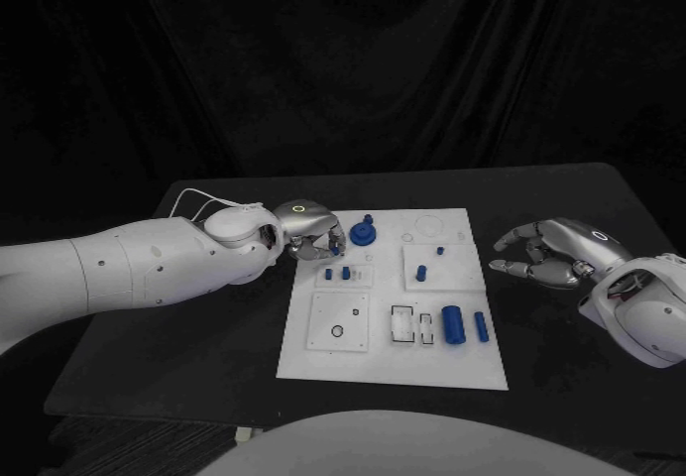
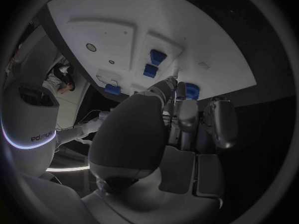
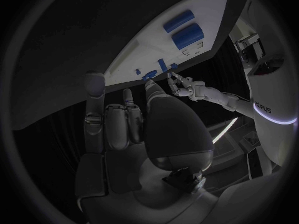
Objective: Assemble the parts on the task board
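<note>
Left hand: we see our left hand (image 1: 309, 230) at the far left corner of the task board (image 1: 394, 367). Its fingers (image 2: 187, 112) pinch a small blue peg beside a round blue part (image 1: 365, 234).
Right hand: our right hand (image 1: 550, 253) is over the black table (image 1: 200, 327), just beside the board's right edge. It holds nothing. Its fingers are bent a little and spread apart.
Task board: the white board lies flat in the middle of the table.
Round blue part: it sits near the far left corner of the board, with a separate small blue part just behind it.
Small blue pegs: two little pegs (image 1: 337, 273) stand just below the round part.
Big blue cylinder: a fat blue cylinder (image 1: 452, 324) lies near the right side, with a thinner blue cylinder (image 1: 482, 326) just beside it.
</note>
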Robot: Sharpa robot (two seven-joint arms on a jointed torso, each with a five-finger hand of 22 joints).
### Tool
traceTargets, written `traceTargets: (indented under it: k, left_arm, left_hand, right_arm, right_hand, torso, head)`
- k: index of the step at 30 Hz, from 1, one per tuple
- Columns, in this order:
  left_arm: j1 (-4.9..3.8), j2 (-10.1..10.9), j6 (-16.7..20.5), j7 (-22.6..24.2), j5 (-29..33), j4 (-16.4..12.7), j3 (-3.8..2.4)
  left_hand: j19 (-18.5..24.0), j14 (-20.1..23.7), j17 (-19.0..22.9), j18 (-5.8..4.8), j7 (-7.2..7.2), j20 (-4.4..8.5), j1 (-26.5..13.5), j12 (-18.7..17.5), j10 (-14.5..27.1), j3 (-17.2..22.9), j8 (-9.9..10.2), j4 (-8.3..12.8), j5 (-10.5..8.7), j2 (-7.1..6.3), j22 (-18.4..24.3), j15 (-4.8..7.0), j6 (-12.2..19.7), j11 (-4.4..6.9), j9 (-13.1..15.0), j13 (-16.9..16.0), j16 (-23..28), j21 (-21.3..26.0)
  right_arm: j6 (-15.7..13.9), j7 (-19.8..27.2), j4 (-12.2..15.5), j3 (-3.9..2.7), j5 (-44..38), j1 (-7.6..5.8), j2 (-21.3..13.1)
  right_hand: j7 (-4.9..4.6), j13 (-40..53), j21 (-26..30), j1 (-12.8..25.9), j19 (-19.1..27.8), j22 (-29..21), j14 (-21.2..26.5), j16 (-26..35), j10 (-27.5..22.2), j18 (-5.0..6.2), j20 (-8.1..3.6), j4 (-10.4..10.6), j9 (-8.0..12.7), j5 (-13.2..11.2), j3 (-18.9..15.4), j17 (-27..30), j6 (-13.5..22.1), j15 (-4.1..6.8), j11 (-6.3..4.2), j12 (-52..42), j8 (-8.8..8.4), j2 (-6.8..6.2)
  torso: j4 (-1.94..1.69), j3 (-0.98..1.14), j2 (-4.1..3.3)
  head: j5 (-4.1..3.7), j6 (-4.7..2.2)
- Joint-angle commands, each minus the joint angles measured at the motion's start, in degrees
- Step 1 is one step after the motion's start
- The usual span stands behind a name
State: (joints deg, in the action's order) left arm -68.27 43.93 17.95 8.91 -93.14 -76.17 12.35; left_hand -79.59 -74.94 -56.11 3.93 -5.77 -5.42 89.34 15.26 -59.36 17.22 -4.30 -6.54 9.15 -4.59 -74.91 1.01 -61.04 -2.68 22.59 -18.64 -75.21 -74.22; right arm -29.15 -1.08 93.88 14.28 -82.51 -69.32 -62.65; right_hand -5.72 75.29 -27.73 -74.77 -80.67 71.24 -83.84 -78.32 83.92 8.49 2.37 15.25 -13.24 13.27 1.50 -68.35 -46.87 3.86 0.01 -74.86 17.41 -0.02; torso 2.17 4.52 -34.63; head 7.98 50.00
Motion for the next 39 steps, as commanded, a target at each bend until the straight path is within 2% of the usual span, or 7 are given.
traceTargets:
  k: [1, 5, 25, 39]
  left_arm:
    - [-0.16, -0.3, -1.22, -0.54, -0.04, 0.29, -0.05]
    - [-0.16, -0.75, -1.22, -0.79, -0.04, 0.85, -0.05]
    - [0.0, -3.07, -1.82, -0.42, -0.04, 3.45, -0.05]
    - [0.14, -4.24, -3.37, -0.31, -0.04, 4.23, -0.05]
  left_hand:
    - [0.34, 0.42, 0.04, -0.03, -0.12, 0.06, -0.3, -0.28, 0.39, 0.06, 0.23, -0.38, -0.15, -0.24, -9.91, -0.11, 0.1, -0.15, -0.07, 0.07, 0.29, 0.22]
    - [0.31, 0.39, -0.06, -0.03, -0.09, 0.06, -0.25, -0.5, 0.46, 0.11, 0.28, -0.38, -0.07, -0.27, -9.93, -0.08, 0.16, -0.15, -0.12, 0.23, 0.25, 0.19]
    - [0.37, 0.41, -0.04, -0.02, -0.09, 0.06, -0.2, -0.7, 0.43, 0.2, 0.32, -0.39, 0.05, -0.23, -9.91, -0.08, 0.22, -0.14, -0.18, 0.39, 0.26, 0.27]
    - [0.6, 0.64, 0.41, 0.07, -0.08, 0.06, -0.22, -0.72, 0.33, 0.21, 0.34, -0.41, 0.07, -0.22, -9.8, -0.1, 0.25, -0.13, -0.2, 0.42, 0.46, 0.62]
  right_arm:
    - [0.76, -0.81, 0.0, -0.03, -0.09, 0.18, -0.03]
    - [0.85, -0.83, 0.02, -0.03, -0.09, 0.2, 0.0]
    - [0.87, -0.72, -0.05, -0.03, -0.08, 0.23, 0.01]
    - [0.84, -0.67, -0.11, -0.03, -0.07, 0.25, 0.07]
  right_hand:
    - [0.05, -0.12, 0.22, -0.2, -0.02, -0.05, -2.47, 0.36, 0.1, 0.52, 0.21, 0.2, 0.08, 0.07, -0.03, 0.09, -0.29, -0.31, 0.45, 0.25, -0.34, 0.12]
    - [0.05, -0.12, 0.22, -0.2, -0.02, -0.05, -2.47, 0.36, 0.1, 0.52, 0.21, 0.2, 0.08, 0.07, -0.03, 0.09, -0.29, -0.31, 0.45, 0.25, -0.34, 0.12]
    - [0.05, -0.27, 0.41, -0.26, 0.01, -0.1, -2.45, 0.42, 0.02, 0.54, 0.22, 0.19, 0.12, -0.05, -0.02, 0.17, -0.26, -0.3, 0.44, 0.41, -0.39, 0.13]
    - [0.05, -0.27, 0.41, -0.26, 0.01, -0.1, -2.45, 0.42, 0.02, 0.54, 0.22, 0.19, 0.12, -0.05, -0.02, 0.17, -0.26, -0.3, 0.44, 0.41, -0.39, 0.13]
  torso:
    - [-0.02, -0.05, 0.02]
    - [-0.07, -0.05, 0.0]
    - [0.26, -0.02, 0.04]
    - [0.18, -0.04, 0.05]
  head:
    - [-0.1, 0.0]
    - [-0.27, 0.0]
    - [-0.35, 0.0]
    - [-0.54, 0.0]
